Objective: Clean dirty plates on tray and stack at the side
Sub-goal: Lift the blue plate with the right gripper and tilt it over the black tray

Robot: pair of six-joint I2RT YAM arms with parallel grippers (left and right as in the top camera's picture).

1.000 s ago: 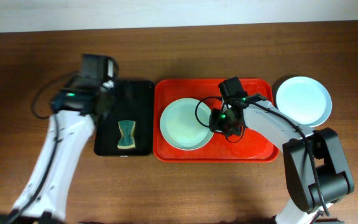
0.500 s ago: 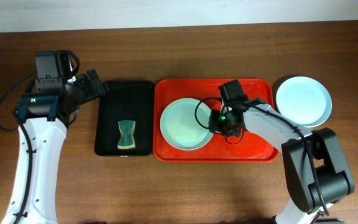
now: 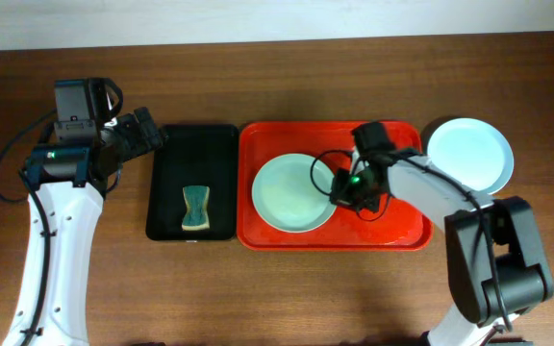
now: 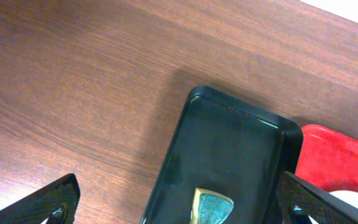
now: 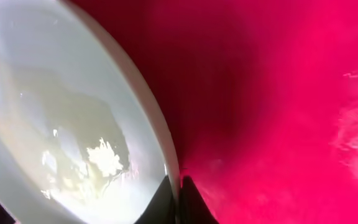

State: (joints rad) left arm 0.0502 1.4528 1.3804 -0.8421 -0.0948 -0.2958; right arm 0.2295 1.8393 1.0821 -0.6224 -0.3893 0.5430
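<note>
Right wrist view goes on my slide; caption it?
Right hand pinching the pale plate rim on the red tray.

A robotics lab rig: a white-and-black left robot arm (image 3: 61, 226) and a matching right robot arm (image 3: 429, 192), trailing black cables (image 3: 1, 178), at a brown wood-grain desk (image 3: 277, 298) before a pale wall (image 3: 258, 17).

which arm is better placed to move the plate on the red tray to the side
Right. The right claw is shut on the rim of the pale plate on the red tray, near the plate set aside at the right. The left claw hangs open beyond the black tray, far from both.
</note>
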